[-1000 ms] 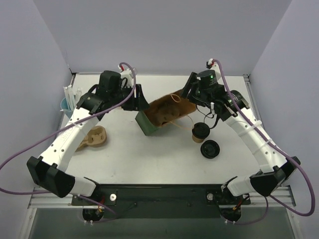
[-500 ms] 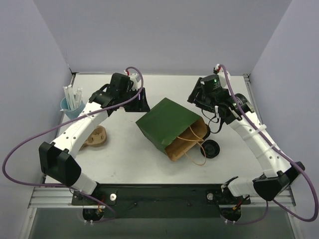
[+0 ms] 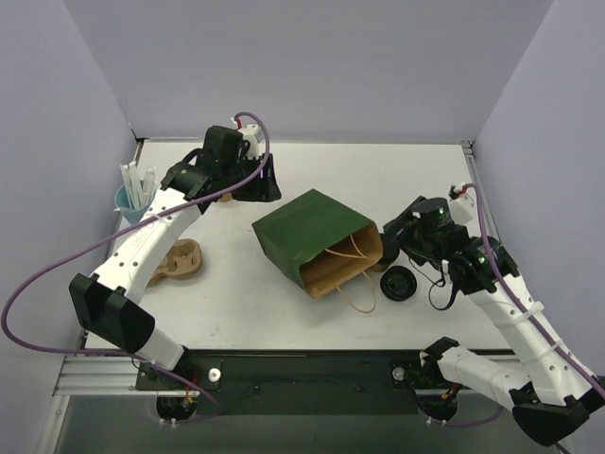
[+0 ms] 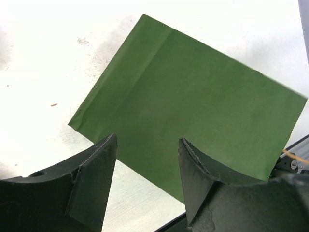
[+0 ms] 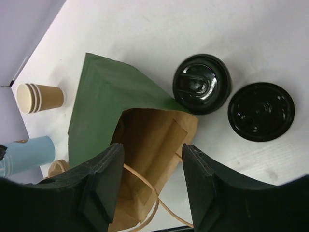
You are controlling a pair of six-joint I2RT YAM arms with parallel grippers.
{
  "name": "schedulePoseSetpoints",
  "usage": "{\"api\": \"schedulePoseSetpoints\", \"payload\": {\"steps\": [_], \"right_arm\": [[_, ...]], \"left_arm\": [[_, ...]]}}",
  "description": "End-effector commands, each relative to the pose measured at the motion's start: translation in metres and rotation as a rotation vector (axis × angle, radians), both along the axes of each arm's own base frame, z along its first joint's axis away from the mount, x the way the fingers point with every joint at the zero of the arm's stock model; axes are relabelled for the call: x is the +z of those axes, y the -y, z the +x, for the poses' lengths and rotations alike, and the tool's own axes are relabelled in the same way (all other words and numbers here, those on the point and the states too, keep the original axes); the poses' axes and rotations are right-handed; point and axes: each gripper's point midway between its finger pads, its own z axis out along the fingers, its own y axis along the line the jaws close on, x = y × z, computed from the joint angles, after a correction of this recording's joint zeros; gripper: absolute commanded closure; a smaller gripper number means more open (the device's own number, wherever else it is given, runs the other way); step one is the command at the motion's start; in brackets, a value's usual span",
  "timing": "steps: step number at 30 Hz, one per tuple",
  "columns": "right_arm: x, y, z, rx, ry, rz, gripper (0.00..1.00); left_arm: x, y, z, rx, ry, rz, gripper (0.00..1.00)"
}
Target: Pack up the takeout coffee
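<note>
One cup matters: the takeout coffee stands upright on the table, black lid facing up. It is right at the open mouth of the green bag, touching or all but touching the brown inner lip. A loose black lid lies flat just beside it, on the side away from the bag. The bag lies on its side, its long axis running from the closed bottom near the left arm to the mouth, which opens toward the right arm. In the right wrist view the coffee sits ahead of the right gripper and to the right of the gap between its fingers, which are spread wide and empty over the bag's mouth. The right arm is plainly nearer. The left gripper, also spread and empty, hovers over the bag's closed end, well apart from the cup. I judge the right claw must shift sideways onto the cup, clear of the loose lid
</note>
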Motion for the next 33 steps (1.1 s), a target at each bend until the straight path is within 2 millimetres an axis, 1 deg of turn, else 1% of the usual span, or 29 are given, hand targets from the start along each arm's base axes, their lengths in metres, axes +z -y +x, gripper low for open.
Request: {"api": "schedulePoseSetpoints", "payload": {"steps": [1, 2, 3, 4, 5, 6, 7, 10, 12, 13, 14, 15, 16, 18, 19, 20, 22, 23, 24, 25, 28, 29, 30, 32, 33], "right_arm": [[-0.020, 0.015, -0.009, -0.127, -0.019, 0.044, 0.50], [-0.034, 0.012, -0.013, -0.125, -0.057, 0.053, 0.50], [-0.039, 0.009, -0.011, -0.121, -0.056, 0.070, 0.50], [-0.047, 0.006, -0.011, -0.113, -0.062, 0.083, 0.49], [-0.066, 0.005, -0.015, -0.121, -0.086, 0.095, 0.49], [-0.067, -0.001, -0.010, -0.109, -0.058, 0.131, 0.49], [-0.070, -0.003, -0.009, -0.104, -0.044, 0.142, 0.49], [-0.079, -0.003, -0.007, -0.084, -0.033, 0.121, 0.49], [-0.087, -0.005, -0.010, -0.089, -0.060, 0.139, 0.49], [-0.092, -0.009, -0.014, -0.077, -0.077, 0.163, 0.49], [-0.093, -0.013, -0.016, -0.068, -0.075, 0.189, 0.49], [-0.092, -0.019, -0.013, -0.052, -0.052, 0.222, 0.49], [-0.104, -0.022, -0.017, -0.048, -0.073, 0.241, 0.49], [-0.104, -0.027, -0.017, -0.048, -0.039, 0.290, 0.49], [-0.114, -0.027, -0.021, -0.082, -0.061, 0.321, 0.49], [-0.117, -0.030, -0.025, -0.080, -0.061, 0.337, 0.48], [-0.117, -0.037, -0.026, -0.074, -0.032, 0.371, 0.45], [-0.120, -0.037, -0.027, -0.090, -0.014, 0.365, 0.44], [-0.119, -0.044, -0.031, -0.065, -0.007, 0.366, 0.43], [-0.118, -0.046, -0.031, -0.058, 0.004, 0.362, 0.42], [-0.123, -0.049, -0.032, -0.070, 0.005, 0.356, 0.41], [-0.129, -0.048, -0.034, -0.078, -0.003, 0.352, 0.41], [-0.129, -0.047, -0.032, -0.101, 0.011, 0.367, 0.40], [-0.129, -0.052, -0.031, -0.095, 0.038, 0.388, 0.40], [-0.135, -0.051, -0.031, -0.094, 0.045, 0.378, 0.40]], "left_arm": [[0.026, -0.004, 0.006, 0.007, 0.068, 0.015, 0.37], [0.026, -0.006, 0.005, 0.007, 0.064, 0.023, 0.37], [0.027, -0.006, 0.005, 0.009, 0.063, 0.026, 0.37], [0.029, -0.006, 0.005, 0.009, 0.065, 0.026, 0.37], [0.029, -0.006, 0.005, 0.014, 0.061, 0.023, 0.37], [0.029, -0.006, 0.003, 0.016, 0.058, 0.020, 0.37], [0.029, -0.006, 0.003, 0.019, 0.055, 0.018, 0.37], [0.025, 0.001, -0.005, -0.012, 0.046, 0.021, 0.37], [0.021, 0.007, -0.012, -0.053, 0.057, 0.053, 0.37], [0.018, 0.008, -0.013, -0.058, 0.062, 0.069, 0.37], [0.017, 0.007, -0.014, -0.058, 0.066, 0.086, 0.37], [0.015, 0.006, -0.016, -0.057, 0.066, 0.095, 0.37], [0.013, 0.005, -0.016, -0.053, 0.062, 0.099, 0.37], [0.013, 0.003, -0.016, -0.045, 0.067, 0.105, 0.37], [0.013, 0.002, -0.016, -0.042, 0.067, 0.109, 0.37], [0.013, 0.002, -0.016, -0.041, 0.069, 0.112, 0.37], [0.012, 0.000, -0.015, -0.032, 0.069, 0.121, 0.37], [0.012, -0.001, -0.015, -0.031, 0.070, 0.121, 0.37], [0.011, -0.001, -0.015, -0.031, 0.068, 0.123, 0.37], [0.011, -0.001, -0.015, -0.031, 0.068, 0.123, 0.37], [0.009, 0.001, -0.015, -0.034, 0.062, 0.125, 0.37], [0.009, 0.001, -0.015, -0.037, 0.063, 0.130, 0.37], [0.007, 0.001, -0.016, -0.040, 0.059, 0.134, 0.37], [0.006, 0.001, -0.016, -0.043, 0.059, 0.141, 0.37], [0.006, 0.001, -0.017, -0.044, 0.058, 0.143, 0.37]]}}
